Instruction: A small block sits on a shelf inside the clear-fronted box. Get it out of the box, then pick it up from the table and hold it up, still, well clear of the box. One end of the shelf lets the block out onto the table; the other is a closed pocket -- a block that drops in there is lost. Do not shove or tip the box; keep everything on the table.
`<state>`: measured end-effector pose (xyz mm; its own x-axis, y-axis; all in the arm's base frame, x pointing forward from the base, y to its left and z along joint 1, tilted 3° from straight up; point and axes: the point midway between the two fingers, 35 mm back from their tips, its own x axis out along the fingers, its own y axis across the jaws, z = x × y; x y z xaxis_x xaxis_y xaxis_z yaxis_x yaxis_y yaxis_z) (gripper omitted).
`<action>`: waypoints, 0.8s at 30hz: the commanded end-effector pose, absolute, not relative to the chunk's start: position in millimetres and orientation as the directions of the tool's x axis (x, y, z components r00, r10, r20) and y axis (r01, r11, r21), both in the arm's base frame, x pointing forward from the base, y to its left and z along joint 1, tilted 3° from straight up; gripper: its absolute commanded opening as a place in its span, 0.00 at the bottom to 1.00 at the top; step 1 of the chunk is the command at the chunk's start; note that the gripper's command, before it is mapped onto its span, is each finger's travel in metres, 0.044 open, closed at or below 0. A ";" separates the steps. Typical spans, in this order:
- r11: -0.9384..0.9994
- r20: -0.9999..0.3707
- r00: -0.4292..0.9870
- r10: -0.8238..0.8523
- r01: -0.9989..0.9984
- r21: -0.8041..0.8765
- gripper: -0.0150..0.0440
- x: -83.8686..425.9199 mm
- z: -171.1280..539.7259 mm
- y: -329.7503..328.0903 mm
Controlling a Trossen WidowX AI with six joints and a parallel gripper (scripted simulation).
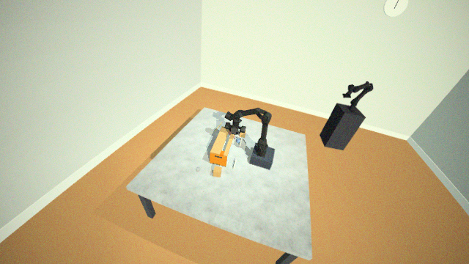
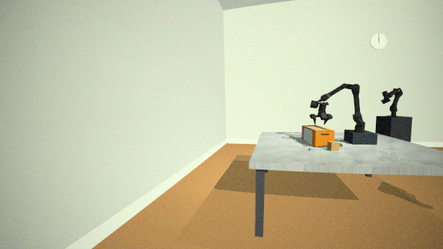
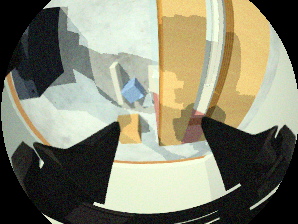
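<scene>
The orange and wooden box (image 1: 218,144) (image 2: 324,139) (image 3: 181,42) stands on the table, with a long slot in its top and a reddish part at its far end. A small blue block (image 1: 238,140) (image 3: 133,91) is outside the box, on the table on the robot base's side, turned at an angle and close to a pale upright strip (image 3: 116,82). Whether it lies flat is unclear. My gripper (image 1: 235,132) (image 2: 320,123) (image 3: 162,123) is open and empty, pointing down above the box's far end. The blue block is not between the fingers.
A wooden block (image 1: 242,135) (image 3: 130,129) stands near the blue block. Another wooden block (image 1: 217,171) (image 2: 333,146) is at the box's near end. A tiny grey thing (image 1: 198,169) (image 2: 309,149) lies nearby. The arm's dark base (image 1: 261,158) (image 2: 360,137) is beside the box.
</scene>
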<state>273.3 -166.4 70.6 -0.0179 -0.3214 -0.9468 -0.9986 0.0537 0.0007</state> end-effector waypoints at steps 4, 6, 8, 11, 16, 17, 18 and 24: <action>0.054 -0.947 -0.017 -0.322 -0.999 0.000 0.93 272.8 78.2 -166.1; 0.082 -0.941 -0.011 -0.340 -0.996 -0.018 0.84 271.6 87.5 -174.8; 0.183 -0.931 0.000 -0.366 -0.980 -0.072 0.75 267.6 103.8 -190.4; 0.340 -0.938 0.009 -0.347 -0.931 -0.135 0.74 266.1 102.3 -191.5; 0.629 -0.950 0.029 -0.310 -0.743 -0.228 0.74 262.8 99.6 -193.8; 0.705 -0.954 0.036 -0.299 -0.665 -0.246 0.74 261.8 98.8 -194.6; 0.772 -0.957 0.043 -0.288 -0.580 -0.258 0.74 260.8 98.1 -195.3; 0.974 -0.970 0.087 -0.225 0.032 -0.223 0.74 255.1 94.6 -199.7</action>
